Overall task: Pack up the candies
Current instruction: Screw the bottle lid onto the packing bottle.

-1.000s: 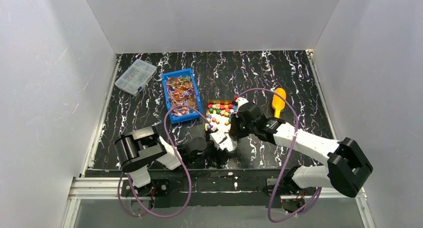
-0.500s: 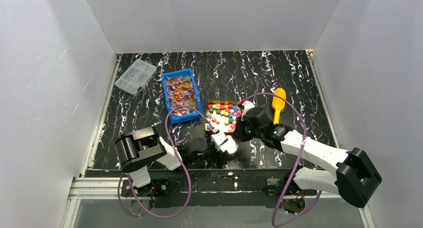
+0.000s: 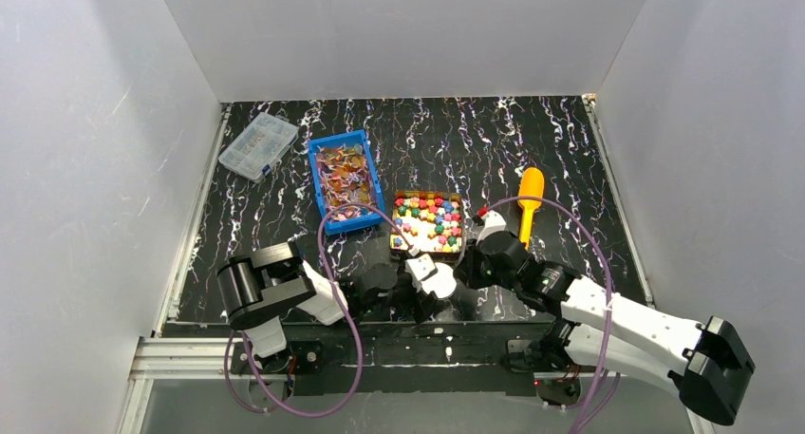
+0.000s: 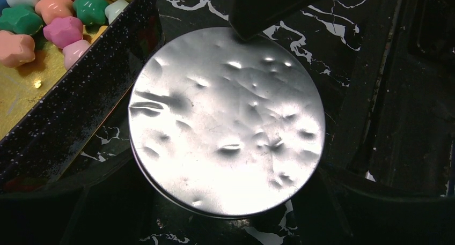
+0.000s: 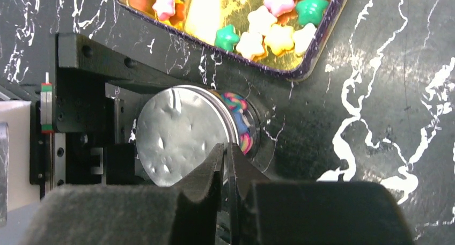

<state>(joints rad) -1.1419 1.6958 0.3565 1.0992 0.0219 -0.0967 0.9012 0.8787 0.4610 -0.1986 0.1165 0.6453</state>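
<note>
Star-shaped candies (image 3: 427, 217) in pink, green, yellow and white lie in a black tray with a gold floor (image 3: 393, 249); they also show in the left wrist view (image 4: 53, 25) and the right wrist view (image 5: 268, 30). Orange-purple wrapped candies fill a blue bin (image 3: 326, 222). My left gripper (image 3: 432, 287) (image 4: 228, 207) is shut on a small round jar (image 5: 246, 124) with striped sweets inside. A dented silver-white lid (image 4: 228, 121) (image 5: 180, 138) covers the jar. My right gripper (image 3: 467, 274) (image 5: 226, 147) is shut, its fingertips against the lid's rim.
An orange scoop (image 3: 528, 195) lies right of the tray. A clear compartment box (image 3: 258, 145) sits at the back left. The tray's wall (image 4: 80, 105) stands right beside the jar. Purple cables loop over both arms.
My right gripper has moved from over the tray's right side toward me, to the jar's lid. The left gripper and jar have stayed in place.
</note>
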